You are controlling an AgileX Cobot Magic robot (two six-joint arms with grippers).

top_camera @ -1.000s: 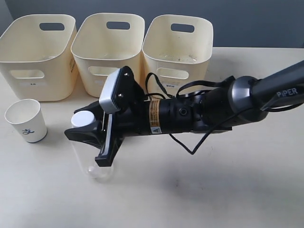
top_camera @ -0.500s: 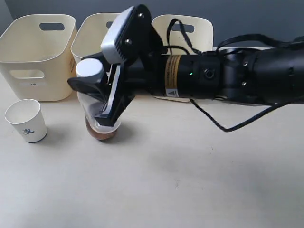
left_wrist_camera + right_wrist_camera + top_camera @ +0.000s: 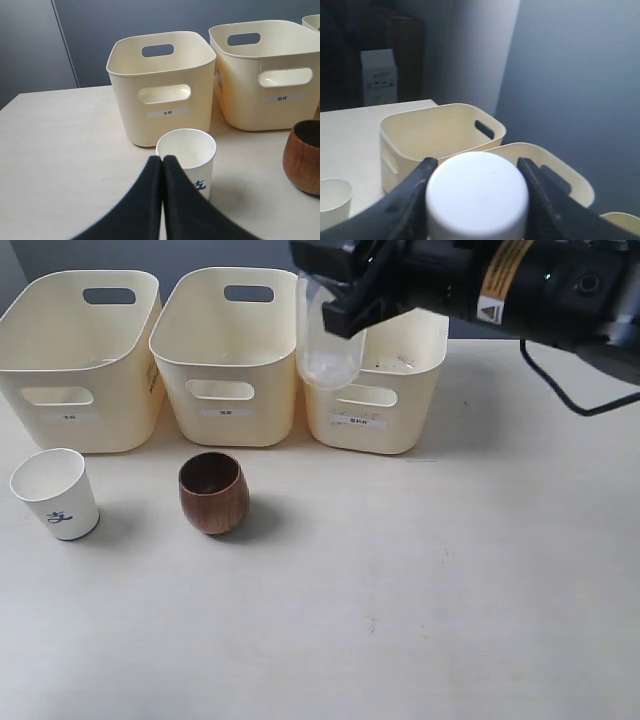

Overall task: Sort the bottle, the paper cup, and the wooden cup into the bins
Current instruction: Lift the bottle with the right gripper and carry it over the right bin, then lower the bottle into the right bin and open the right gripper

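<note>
Table (image 3: 420, 620) takes up the near part of the exterior view, bare and wide on the near and right sides. Farther back on the left stand the paper cup (image 3: 56, 494) and, well apart to its right, the wooden cup (image 3: 212, 492), both upright with mouths up. Behind them the three bins (image 3: 226, 355) sit in a row, side walls almost touching.

Over the gap between the middle and right bins, the right gripper (image 3: 335, 300) pinches the bottle (image 3: 327, 345) by its upper part and holds it in the air, its clear base at about rim height of the bins. In the right wrist view the two fingers (image 3: 410, 197) press on either side of the white cap (image 3: 477, 192), with bins beyond.

In the left wrist view the left gripper (image 3: 162, 165) has its fingers pressed together, holding nothing, the tips well clear of the paper cup (image 3: 187, 159) and only overlapping it in this view. Beyond it a labelled bin (image 3: 162, 90) stands, the wooden cup (image 3: 305, 155) off to one side.
</note>
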